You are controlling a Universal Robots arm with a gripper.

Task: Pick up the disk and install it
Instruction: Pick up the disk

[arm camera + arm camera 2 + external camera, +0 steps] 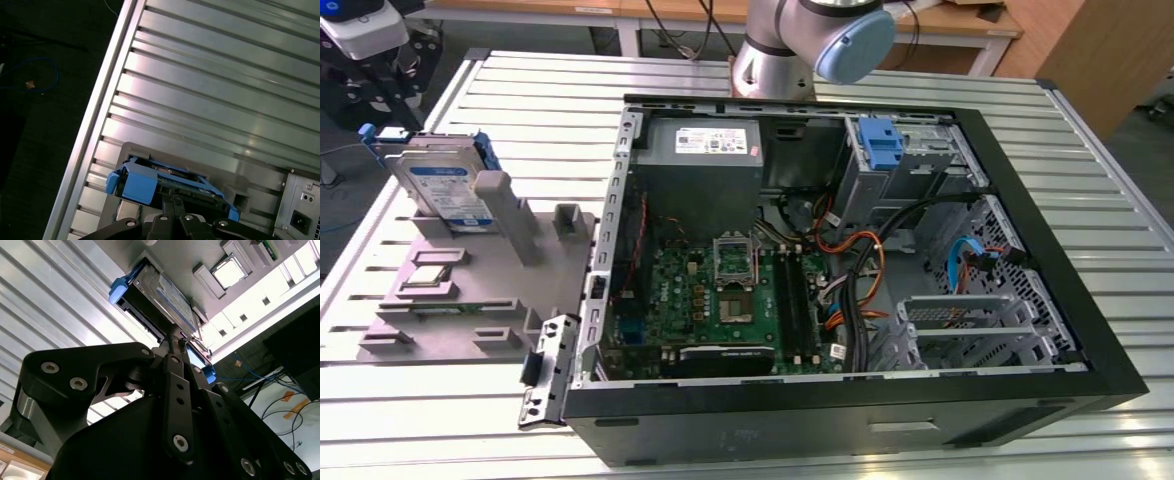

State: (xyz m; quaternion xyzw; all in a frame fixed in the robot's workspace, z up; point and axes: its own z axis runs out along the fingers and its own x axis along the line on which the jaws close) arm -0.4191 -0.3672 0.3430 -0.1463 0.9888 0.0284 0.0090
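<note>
The disk (443,185) stands on edge in a slot of the grey fixture (467,300), at the exterior view's left, beside the open computer case. It is silver with a white-and-blue label and a blue frame. In the second wrist view the disk (170,300) lies just beyond my gripper (176,340), whose two black fingers meet at their tips with nothing between them. In the first wrist view the gripper (173,199) points at the blue-framed top edge of the disk (150,185). The arm's wrist (360,40) hangs over the table's far left corner.
The open computer case (1067,330) fills the exterior view's middle and right. Inside are a motherboard (720,290), a grey power supply (707,140) and a blue latch piece (883,145). A processor chip (229,272) sits on the fixture. The arm's base (787,50) stands behind the case.
</note>
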